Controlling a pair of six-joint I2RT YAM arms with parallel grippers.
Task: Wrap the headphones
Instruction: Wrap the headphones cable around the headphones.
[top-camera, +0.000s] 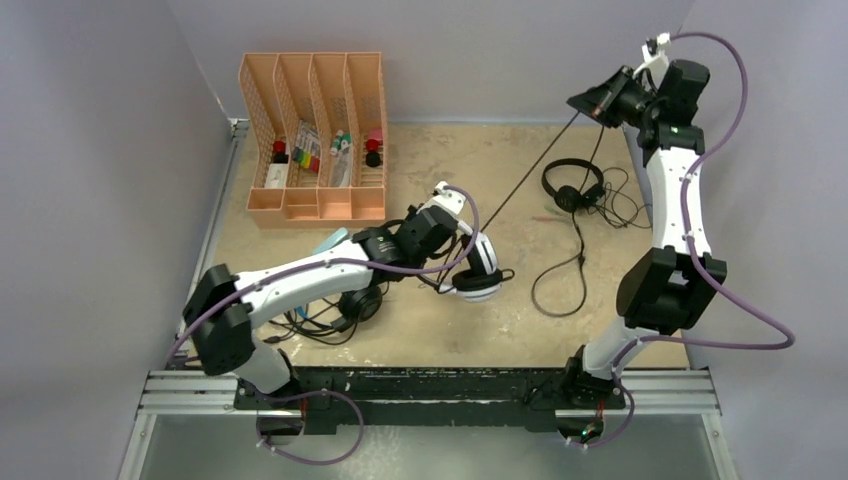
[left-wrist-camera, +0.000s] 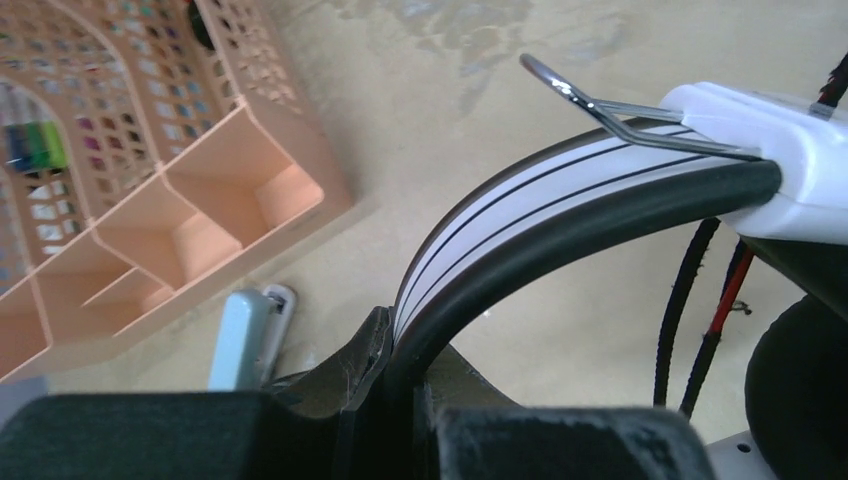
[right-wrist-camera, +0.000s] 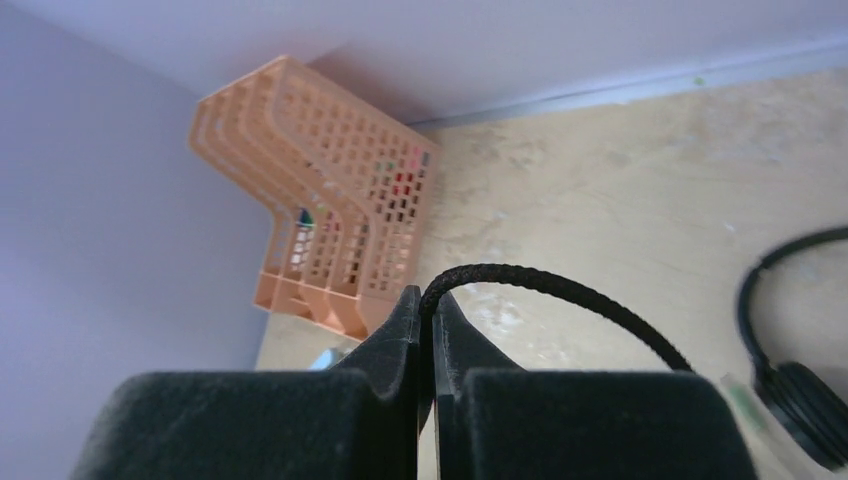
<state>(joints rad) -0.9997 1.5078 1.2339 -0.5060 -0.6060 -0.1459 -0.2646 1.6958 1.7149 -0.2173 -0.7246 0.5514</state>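
Nearest the arm bases, the left fingers (left-wrist-camera: 375, 355) are pressed together on the headband of the white-and-black headset (left-wrist-camera: 560, 190). The band curves up out of their grip, white with thin black stripes and a black padded underside. This headset is over the table (top-camera: 430, 330), nearer than the peach file organizer (top-camera: 315, 135) and to its right, with one white ear cup beside the fingers. The left arm reaches low across the table from its base toward the organizer's front right corner. Partly under that arm, in front of the organizer, lies the black headset with a blue headband (top-camera: 355, 300), its thin cable in a loose tangle.

Farther off, well to the right of the organizer, the slim all-black headset (top-camera: 572, 185) lies flat, its cable looping back toward the near edge.

Farthest away, the right fingers (right-wrist-camera: 410, 325) are shut tight on a braided black cable (right-wrist-camera: 560, 290). The cable runs taut in a straight line from the white-and-black headset up to them. The right arm stands tall, its wrist raised high, far to the right of the organizer.
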